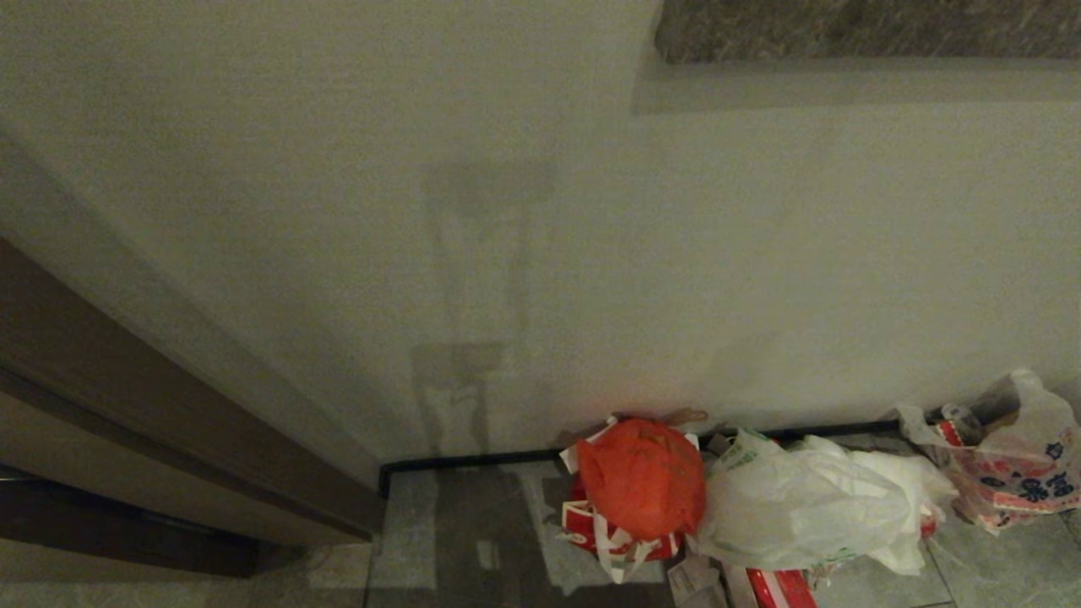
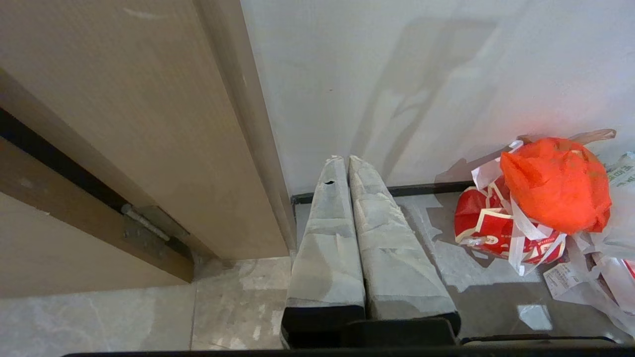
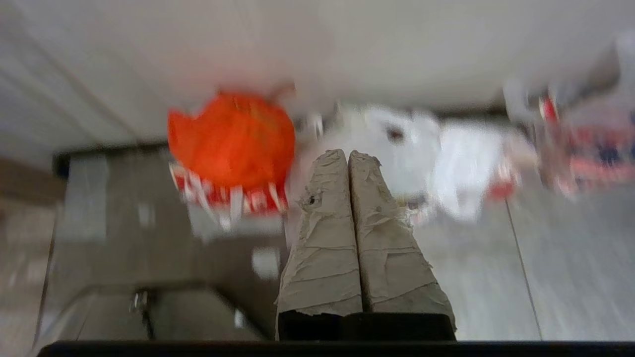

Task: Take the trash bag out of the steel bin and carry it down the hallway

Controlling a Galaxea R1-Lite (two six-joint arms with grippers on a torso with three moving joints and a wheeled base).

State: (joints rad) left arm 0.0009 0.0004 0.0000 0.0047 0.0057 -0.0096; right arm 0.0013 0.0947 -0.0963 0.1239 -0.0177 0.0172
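Note:
The trash bag (image 1: 811, 507), whitish and thin with faint green print, lies crumpled on the hallway's grey floor tiles (image 1: 473, 532) against the pale wall. In the right wrist view the trash bag (image 3: 397, 144) is a blurred white shape just beyond my right gripper (image 3: 347, 152). That gripper is shut with nothing in it and stays apart from the bag. My left gripper (image 2: 342, 158) is shut and empty too, held above the floor near the door frame (image 2: 248, 148). Neither arm shows in the head view. The steel bin is out of view.
An orange plastic bag (image 1: 643, 477) sits on red-and-white paper packaging (image 1: 591, 528) left of the trash bag. A white bag with red and blue print (image 1: 1013, 473) lies at the far right. A brown wooden door frame (image 1: 127, 405) stands on the left, with dark skirting (image 1: 473, 460) along the wall.

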